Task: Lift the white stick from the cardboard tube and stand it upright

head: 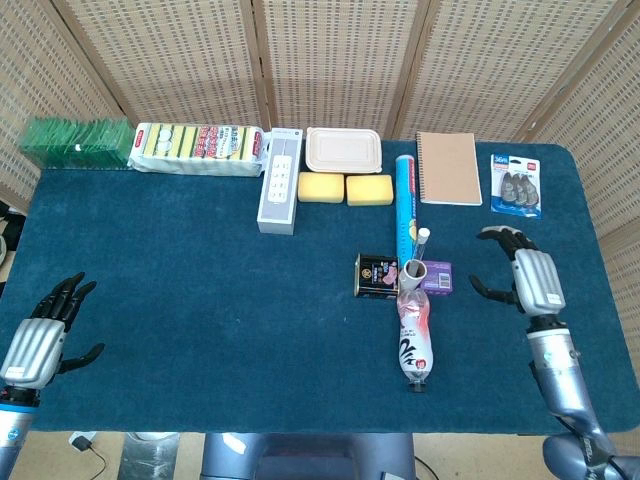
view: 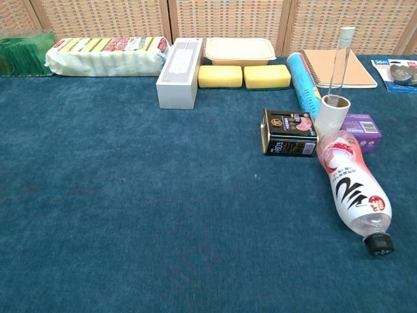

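Thin white stick w/ a translucent shaft and white cap stands upright, lower end inside the short pale cardboard tube, top well above the rim. Tube sits on the blue felt-covered table, touching the base end of a lying clear plastic bottle w/ pink-and-black label, between a dark printed tin and a small purple box.

Right hand is off to the right of the tube, well apart, fingers spread, holding nothing. Left hand down at the near-left table edge, fingers apart, also empty. Neither shows in chest view.

Handling, my guess: stick looks very light, stiff, smooth, prob. slippery and easy to tip. Tube is light too, so a sideways nudge could topple both. Best hold approx. upper shaft just under the cap, a thumb-and-finger pinch, pull straight up.

Room: tight low down; tin, box, bottle crowd the tube base, and a blue rolled cylinder lies just behind. Above the stick is free. Open felt left of the tin and right of the box toward the right hand; far edge carries a tan spiral notebook.
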Controlling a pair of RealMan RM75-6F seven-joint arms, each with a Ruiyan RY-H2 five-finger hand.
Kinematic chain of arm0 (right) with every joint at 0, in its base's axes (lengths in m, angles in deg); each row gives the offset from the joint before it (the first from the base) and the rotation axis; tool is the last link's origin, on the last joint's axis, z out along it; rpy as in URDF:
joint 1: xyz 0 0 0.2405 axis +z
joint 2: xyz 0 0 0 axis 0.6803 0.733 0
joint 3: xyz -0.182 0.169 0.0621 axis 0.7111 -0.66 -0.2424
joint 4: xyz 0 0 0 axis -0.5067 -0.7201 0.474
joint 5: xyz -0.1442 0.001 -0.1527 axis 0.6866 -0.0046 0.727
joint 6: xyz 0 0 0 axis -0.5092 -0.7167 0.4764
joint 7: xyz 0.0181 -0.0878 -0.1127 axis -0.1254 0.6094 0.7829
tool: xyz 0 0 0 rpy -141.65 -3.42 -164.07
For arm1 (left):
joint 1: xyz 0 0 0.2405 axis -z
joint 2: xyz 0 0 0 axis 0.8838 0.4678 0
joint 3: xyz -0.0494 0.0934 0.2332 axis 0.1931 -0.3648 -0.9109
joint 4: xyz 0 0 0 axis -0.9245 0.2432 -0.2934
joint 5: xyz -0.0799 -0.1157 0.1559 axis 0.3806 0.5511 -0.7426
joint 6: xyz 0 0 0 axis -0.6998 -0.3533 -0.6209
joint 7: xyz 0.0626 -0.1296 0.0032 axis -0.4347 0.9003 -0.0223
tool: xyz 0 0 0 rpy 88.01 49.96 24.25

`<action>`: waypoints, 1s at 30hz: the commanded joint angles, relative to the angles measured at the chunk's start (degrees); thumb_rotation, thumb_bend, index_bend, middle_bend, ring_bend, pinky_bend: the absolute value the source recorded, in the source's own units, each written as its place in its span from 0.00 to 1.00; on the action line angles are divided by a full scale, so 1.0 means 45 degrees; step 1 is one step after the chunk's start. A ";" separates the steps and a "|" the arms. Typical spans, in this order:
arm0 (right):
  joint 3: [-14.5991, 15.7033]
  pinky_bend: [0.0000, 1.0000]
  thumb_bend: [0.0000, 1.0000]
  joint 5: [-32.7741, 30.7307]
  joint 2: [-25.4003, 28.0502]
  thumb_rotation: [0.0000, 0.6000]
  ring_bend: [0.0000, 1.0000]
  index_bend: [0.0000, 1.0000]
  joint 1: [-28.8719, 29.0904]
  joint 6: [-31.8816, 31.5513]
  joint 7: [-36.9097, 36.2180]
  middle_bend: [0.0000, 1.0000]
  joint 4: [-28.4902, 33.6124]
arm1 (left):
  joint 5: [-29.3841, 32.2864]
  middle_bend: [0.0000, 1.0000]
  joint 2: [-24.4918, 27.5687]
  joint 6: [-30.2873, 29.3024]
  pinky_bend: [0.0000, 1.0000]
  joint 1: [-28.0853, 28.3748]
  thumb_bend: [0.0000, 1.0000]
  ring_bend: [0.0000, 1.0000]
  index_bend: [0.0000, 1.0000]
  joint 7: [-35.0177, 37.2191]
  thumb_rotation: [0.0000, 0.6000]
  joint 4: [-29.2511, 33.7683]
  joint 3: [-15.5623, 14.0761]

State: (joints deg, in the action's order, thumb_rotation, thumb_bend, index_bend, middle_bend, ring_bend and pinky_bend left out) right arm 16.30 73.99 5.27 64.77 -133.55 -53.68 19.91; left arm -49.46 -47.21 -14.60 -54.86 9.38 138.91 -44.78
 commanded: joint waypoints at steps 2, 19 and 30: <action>0.1055 0.24 0.31 0.1050 0.0639 0.93 0.18 0.26 -0.1139 -0.1178 0.0804 0.24 0.0495 | -0.0325 0.00 0.0208 -0.0656 0.15 -0.0269 0.19 0.00 0.07 0.0126 1.00 0.0125 -0.0123; 0.3452 0.18 0.27 0.3659 -0.0391 0.93 0.14 0.22 -0.4241 -0.4616 0.2585 0.20 -0.0460 | -0.0467 0.00 0.0222 -0.0804 0.15 -0.0578 0.19 0.00 0.07 0.0588 1.00 -0.0265 -0.0578; 0.3773 0.18 0.26 0.4339 -0.0717 0.93 0.14 0.22 -0.4917 -0.5152 0.3055 0.20 -0.0873 | -0.0408 0.00 0.0321 -0.0961 0.15 -0.0849 0.20 0.00 0.07 0.0348 1.00 -0.0133 -0.0748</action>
